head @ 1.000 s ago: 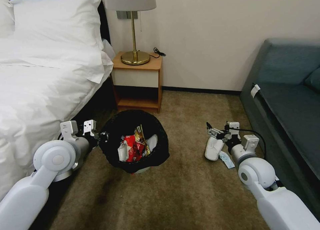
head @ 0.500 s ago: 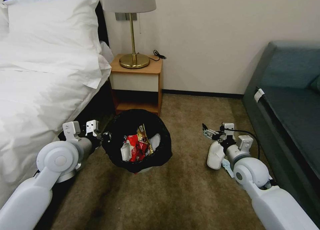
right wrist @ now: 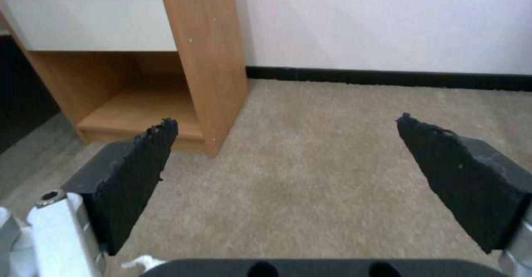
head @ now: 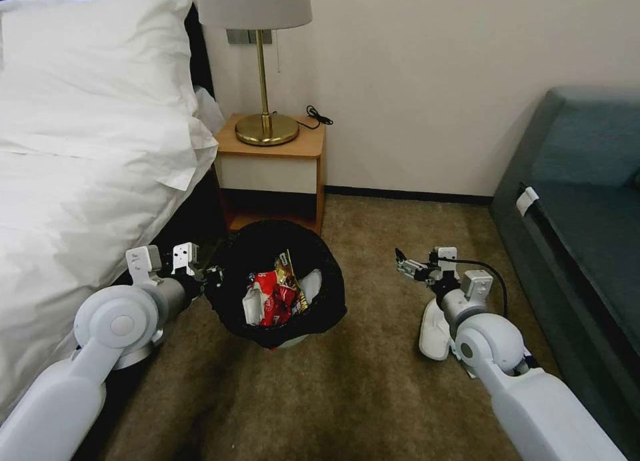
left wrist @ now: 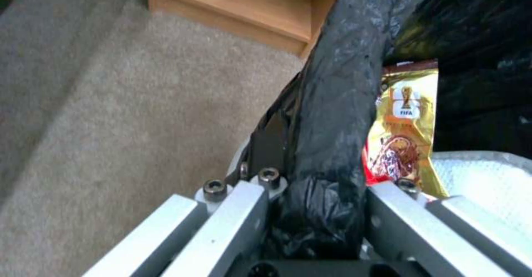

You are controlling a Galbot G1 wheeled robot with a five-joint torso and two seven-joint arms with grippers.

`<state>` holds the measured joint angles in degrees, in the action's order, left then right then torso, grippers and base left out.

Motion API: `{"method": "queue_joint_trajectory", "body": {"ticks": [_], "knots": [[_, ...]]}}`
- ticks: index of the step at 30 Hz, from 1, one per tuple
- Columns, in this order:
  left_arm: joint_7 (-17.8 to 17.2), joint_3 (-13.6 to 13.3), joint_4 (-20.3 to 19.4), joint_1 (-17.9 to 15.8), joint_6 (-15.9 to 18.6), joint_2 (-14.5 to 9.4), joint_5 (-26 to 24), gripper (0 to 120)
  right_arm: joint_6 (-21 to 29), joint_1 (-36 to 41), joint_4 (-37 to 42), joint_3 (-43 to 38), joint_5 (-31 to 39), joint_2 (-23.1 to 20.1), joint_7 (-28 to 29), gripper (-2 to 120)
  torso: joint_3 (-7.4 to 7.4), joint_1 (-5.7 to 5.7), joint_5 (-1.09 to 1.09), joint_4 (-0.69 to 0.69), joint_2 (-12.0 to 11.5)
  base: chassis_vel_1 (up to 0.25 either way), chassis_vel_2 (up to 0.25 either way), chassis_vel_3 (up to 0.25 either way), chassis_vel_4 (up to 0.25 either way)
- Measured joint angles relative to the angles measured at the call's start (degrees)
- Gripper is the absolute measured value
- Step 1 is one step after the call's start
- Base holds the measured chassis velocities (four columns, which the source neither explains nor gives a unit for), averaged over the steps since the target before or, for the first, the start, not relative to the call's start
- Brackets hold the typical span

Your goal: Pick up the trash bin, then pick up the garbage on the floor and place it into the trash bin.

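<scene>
The rim of the trash bin point(head: 279, 284) is clamped between the closed fingers of the left gripper point(head: 212, 274), bag plastic bunched in the jaws; the bin is seen on the carpet point(head: 373, 387) beside the bed point(head: 73, 181), wrappers inside. The right gripper point(head: 402, 266) is held wide open and empty above the carpet. A white slipper point(head: 434, 331) is partly hidden behind the right arm. Farther back stands the nightstand point(head: 272, 171).

Bare carpet point(head: 373, 247) lies open between the trash bin point(head: 280, 284) and the right tool point(head: 402, 266). The nightstand point(head: 273, 171) blocks behind the bin, the bed point(head: 80, 201) the left, the sofa point(head: 587, 234) the right.
</scene>
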<state>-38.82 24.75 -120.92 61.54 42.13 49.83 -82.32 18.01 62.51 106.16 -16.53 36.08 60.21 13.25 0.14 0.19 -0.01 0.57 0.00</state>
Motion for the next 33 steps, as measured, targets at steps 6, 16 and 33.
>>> {"method": "queue_joint_trajectory", "body": {"ticks": [6,16,33], "knots": [[0.0,0.2,-0.1,0.0,0.0,-0.7,-0.1,3,0.2,-1.3,-1.1,1.2,0.2,0.5,0.3,100,0.00,0.00,0.01,-0.01,0.0,-0.093,0.114,0.104,-0.119],[0.0,0.3,0.0,0.1,0.0,-0.5,-0.4,3,4.5,-1.1,-1.9,1.7,-0.1,0.1,1.3,100,0.01,0.00,0.02,0.01,0.0,-0.118,0.069,0.078,-0.117],[-1.5,1.7,0.2,-0.2,0.0,-5.7,-4.6,3,7.4,6.2,-13.0,-10.4,-2.6,-8.7,-26.2,100,-0.01,-0.02,0.02,0.01,0.0,0.000,0.000,0.000,0.000]]}}
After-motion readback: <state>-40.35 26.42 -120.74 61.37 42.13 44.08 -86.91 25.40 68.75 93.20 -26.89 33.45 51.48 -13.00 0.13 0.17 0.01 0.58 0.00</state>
